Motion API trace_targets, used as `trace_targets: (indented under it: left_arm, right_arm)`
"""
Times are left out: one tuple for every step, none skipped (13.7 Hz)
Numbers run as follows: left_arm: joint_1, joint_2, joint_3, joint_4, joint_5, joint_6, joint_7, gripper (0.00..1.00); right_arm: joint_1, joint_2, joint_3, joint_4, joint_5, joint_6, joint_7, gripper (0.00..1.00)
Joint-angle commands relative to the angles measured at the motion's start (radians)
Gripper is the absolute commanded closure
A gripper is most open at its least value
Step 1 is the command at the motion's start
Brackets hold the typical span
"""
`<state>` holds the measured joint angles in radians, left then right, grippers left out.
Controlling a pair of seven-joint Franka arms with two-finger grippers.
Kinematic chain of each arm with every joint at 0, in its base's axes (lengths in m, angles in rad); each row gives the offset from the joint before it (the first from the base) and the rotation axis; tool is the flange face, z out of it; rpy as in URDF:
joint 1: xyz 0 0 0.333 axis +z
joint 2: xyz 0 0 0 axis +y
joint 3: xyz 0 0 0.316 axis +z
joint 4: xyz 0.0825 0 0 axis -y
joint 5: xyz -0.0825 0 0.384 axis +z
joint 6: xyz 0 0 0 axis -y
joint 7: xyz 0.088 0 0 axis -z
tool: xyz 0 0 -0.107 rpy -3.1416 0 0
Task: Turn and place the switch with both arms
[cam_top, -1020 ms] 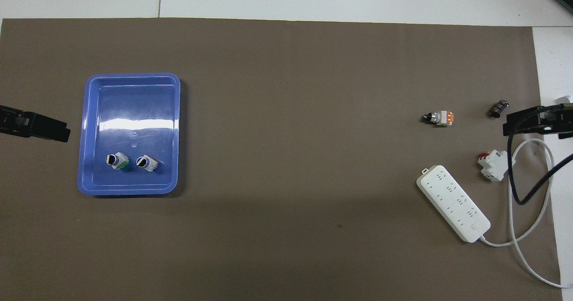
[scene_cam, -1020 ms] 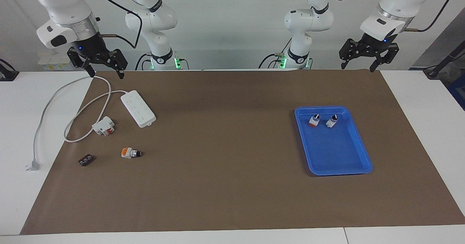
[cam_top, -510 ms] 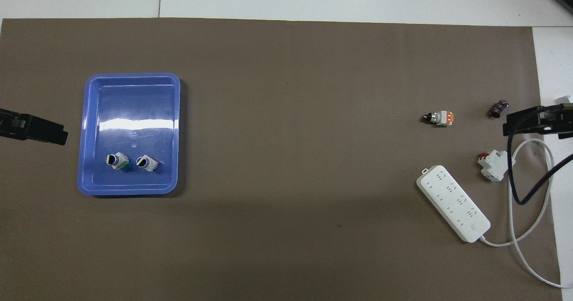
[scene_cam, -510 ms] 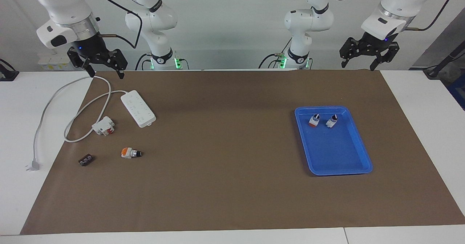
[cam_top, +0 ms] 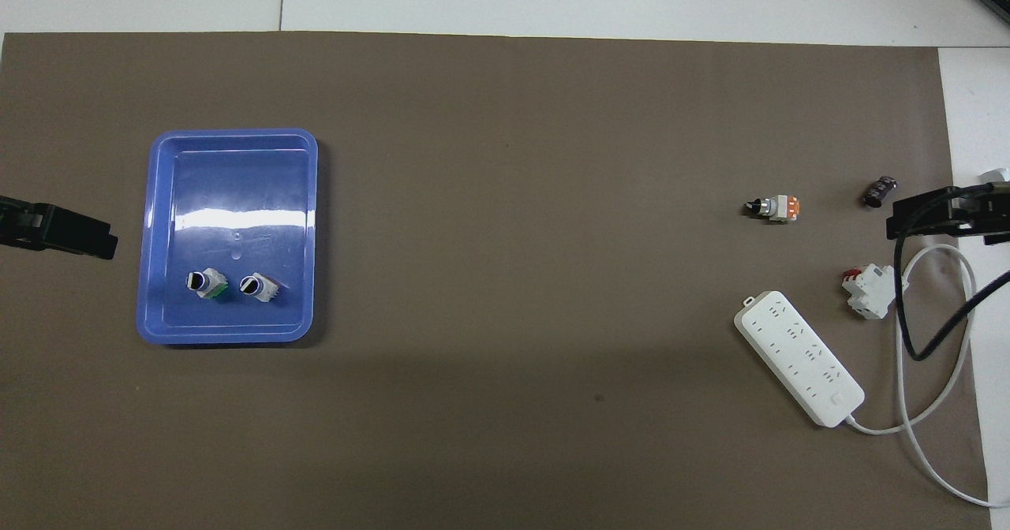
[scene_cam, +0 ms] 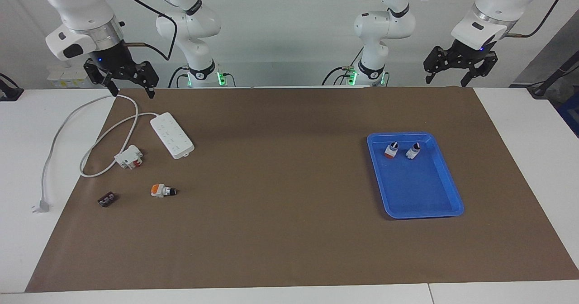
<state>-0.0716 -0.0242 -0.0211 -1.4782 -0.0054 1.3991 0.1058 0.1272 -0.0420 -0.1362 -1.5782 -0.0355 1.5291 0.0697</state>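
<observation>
Right gripper (scene_cam: 130,88) up over mat corner by power strip (scene_cam: 172,135), fingers wide, empty; we judge it parked. Green-ended switch (cam_top: 207,284) stands in blue tray (cam_top: 230,137), placement apparently done. Left gripper (scene_cam: 447,78) raised, spread wide, empty, waiting.

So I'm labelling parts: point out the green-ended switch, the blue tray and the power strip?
green-ended switch (cam_top: 207,284): overhead view, on its white body.
blue tray (cam_top: 237,132): overhead view, on its rim.
power strip (cam_top: 798,357): overhead view, on its socket face.
</observation>
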Motion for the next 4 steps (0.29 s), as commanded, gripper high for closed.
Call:
trace_targets:
  left_arm:
    - [-0.007,-0.028,0.009,-0.034,-0.013,-0.009,-0.02,0.0]
    - [-0.007,-0.028,0.009,-0.034,-0.011,-0.009,-0.018,0.0]
    - [-0.007,-0.031,0.009,-0.036,-0.013,-0.009,-0.018,0.0]
    - [-0.005,-0.034,0.009,-0.043,-0.013,-0.008,-0.017,0.0]
  right_arm:
    - [-0.001,-0.006,-0.002,0.001,0.019,-0.012,0.015,0.0]
    - [-0.001,-0.006,-0.002,0.001,0.019,-0.01,0.015,0.0]
    - [-0.001,-0.006,-0.002,0.001,0.019,-0.012,0.015,0.0]
    - [-0.001,-0.006,-0.002,0.001,0.019,-0.012,0.015,0.0]
